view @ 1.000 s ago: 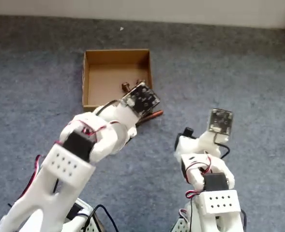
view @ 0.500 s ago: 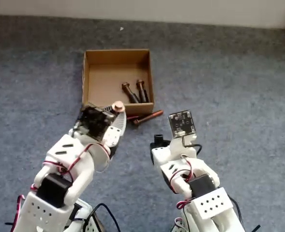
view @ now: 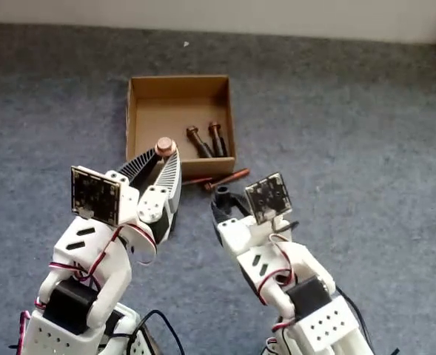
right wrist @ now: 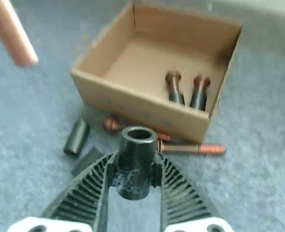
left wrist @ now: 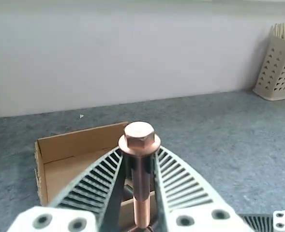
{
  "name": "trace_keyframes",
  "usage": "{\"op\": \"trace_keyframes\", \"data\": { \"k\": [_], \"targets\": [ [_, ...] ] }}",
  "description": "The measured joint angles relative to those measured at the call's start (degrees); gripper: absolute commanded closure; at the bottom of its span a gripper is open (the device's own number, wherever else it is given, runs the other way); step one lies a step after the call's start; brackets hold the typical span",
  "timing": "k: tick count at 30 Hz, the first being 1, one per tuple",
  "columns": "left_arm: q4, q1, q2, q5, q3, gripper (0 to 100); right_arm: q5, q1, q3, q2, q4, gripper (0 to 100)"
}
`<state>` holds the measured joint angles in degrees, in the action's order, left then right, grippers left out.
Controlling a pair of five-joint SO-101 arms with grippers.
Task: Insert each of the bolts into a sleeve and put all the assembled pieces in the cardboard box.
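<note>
High view: a grey, carpet-textured counter [view: 366,111] carries a square, open-topped cardboard box [view: 166,122] with thin brown walls. Two assembled pieces [view: 206,139], coppery bolts in black sleeves, lie side by side against the box's right wall. Both white plastic arms end in ribbed, fin-shaped black fingers.

The left tool [view: 162,151] is clamped narrow on a copper-coloured bolt [left wrist: 140,169], held upright with its hexagonal flanged head above the fingertips. The right tool [view: 222,201] grips a short black tubular sleeve [right wrist: 136,159], its open bore facing up.

Since a second ago, the left arm has risen and turned its bolt upright, while the right arm has swung in toward the box front.

The held bolt hangs over the box's front wall; the held sleeve sits just outside that wall, to its right. Two loose bolts [right wrist: 190,148] lie along the wall's outer foot, and two spare sleeves [right wrist: 76,137] rest on the counter nearby.
</note>
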<state>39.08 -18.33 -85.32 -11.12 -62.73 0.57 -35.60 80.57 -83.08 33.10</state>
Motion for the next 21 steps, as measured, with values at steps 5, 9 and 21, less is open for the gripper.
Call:
{"op": "trace_keyframes", "data": {
  "k": [5, 9, 21],
  "targets": [
    [-1.85, 0.09, 0.00, -1.85, 0.00, 99, -0.44, -0.35, 2.81, -10.90, -0.26, 99.3],
    [-3.52, 0.00, 0.00, -3.25, 0.00, 99, -6.77, -4.13, 8.97, -16.53, -0.26, 99.3],
    [-3.96, -6.33, 0.00, -3.43, 0.00, 99, -10.02, -7.65, 12.75, -20.92, -4.57, 99.3]
  ]
}}
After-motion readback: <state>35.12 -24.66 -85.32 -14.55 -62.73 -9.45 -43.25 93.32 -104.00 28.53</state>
